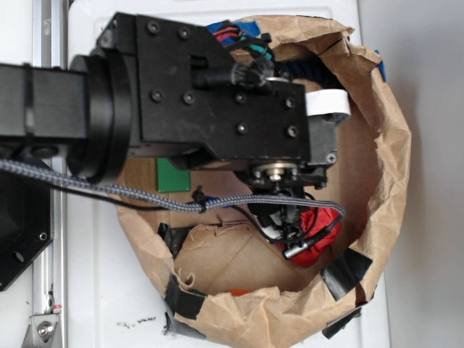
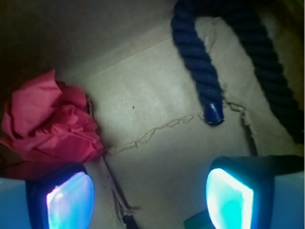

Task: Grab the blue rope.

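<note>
Brown paper bag (image 1: pixel 384 138) on white table (image 1: pixel 428 217), rim rolled down, no legible writing | inside: blue rope (image 2: pixel 200 62) bent in a U on the cardboard floor, red crumpled paper (image 2: pixel 47 121), green block (image 1: pixel 172 176) | gripper (image 2: pixel 150 193) above floor, jaws spread wide, holding nothing, rope ahead of fingertips.

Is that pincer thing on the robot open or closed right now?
Open. In the wrist view the tool has its two pads wide apart with only bare cardboard between them; the blue rope lies ahead, untouched.
</note>
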